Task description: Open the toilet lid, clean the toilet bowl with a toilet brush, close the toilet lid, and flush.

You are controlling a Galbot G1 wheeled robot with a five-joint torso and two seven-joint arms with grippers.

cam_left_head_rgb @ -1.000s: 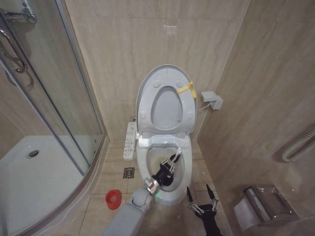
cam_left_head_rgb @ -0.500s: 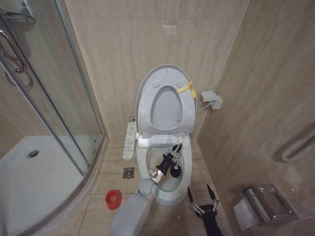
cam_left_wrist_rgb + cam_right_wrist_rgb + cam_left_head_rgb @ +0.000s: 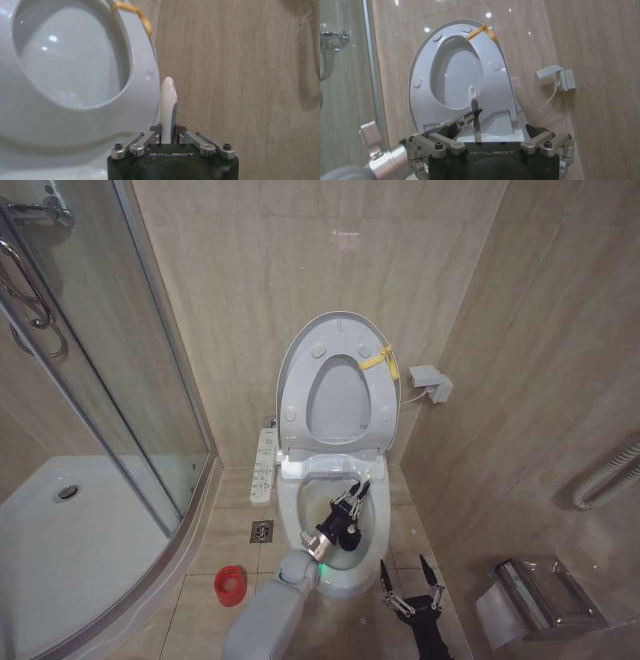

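Note:
The toilet lid (image 3: 335, 395) stands upright against the back wall with the ring seat folded up on it; the yellow tag (image 3: 378, 360) hangs at its top edge. Below it the toilet bowl (image 3: 293, 513) lies uncovered. My left gripper (image 3: 348, 508) reaches into the bowl, shut on the toilet brush's thin white handle (image 3: 167, 101), whose tip (image 3: 366, 477) points up toward the lid. The dark brush head (image 3: 347, 536) is down inside the bowl. The right gripper (image 3: 407, 575) hangs open over the floor just right of the bowl's front, holding nothing.
The red brush holder (image 3: 230, 585) stands on the floor left of the bowl, near a floor drain (image 3: 262, 530). The button panel (image 3: 264, 465) runs along the bowl's left side. A glass shower enclosure (image 3: 110, 410) is at left, a wall box (image 3: 430, 383) and a metal paper holder (image 3: 535, 600) at right.
My left gripper pushed the brush toward the back of the bowl, then drew it a little forward and down again. The right arm has not moved.

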